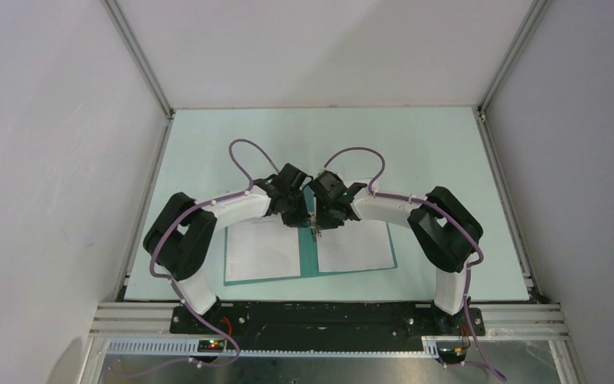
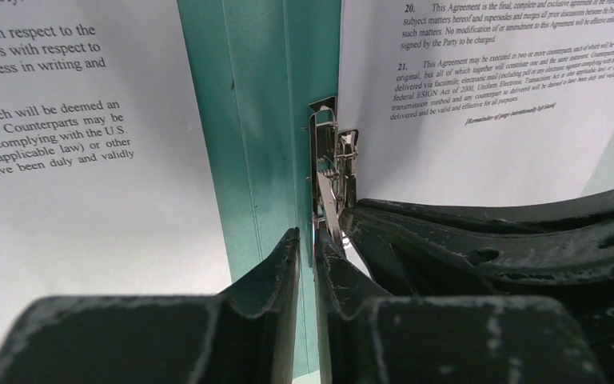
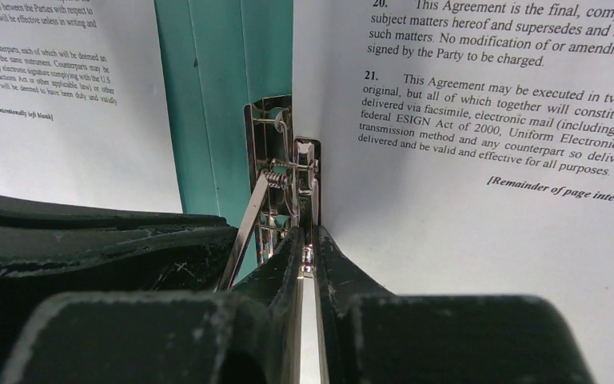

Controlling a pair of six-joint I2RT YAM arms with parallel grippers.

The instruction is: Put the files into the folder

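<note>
The teal folder (image 1: 308, 260) lies open on the table, with one white file sheet on its left half (image 1: 260, 250) and one on its right half (image 1: 354, 244). The metal clip (image 1: 316, 232) stands on the spine. Both grippers meet over it. My left gripper (image 2: 308, 240) is shut with only a thin slit, its tips just left of the clip (image 2: 332, 160) and its raised lever. My right gripper (image 3: 308, 240) is shut on a small metal part at the near end of the clip (image 3: 280, 160). The right sheet (image 3: 488, 240) lies against the clip's right side.
The pale green table (image 1: 208, 144) extends behind and beside the folder. White walls and metal frame rails (image 1: 140, 60) enclose it. The two arms arch inward from the near edge, their fingers almost touching each other (image 2: 488, 256).
</note>
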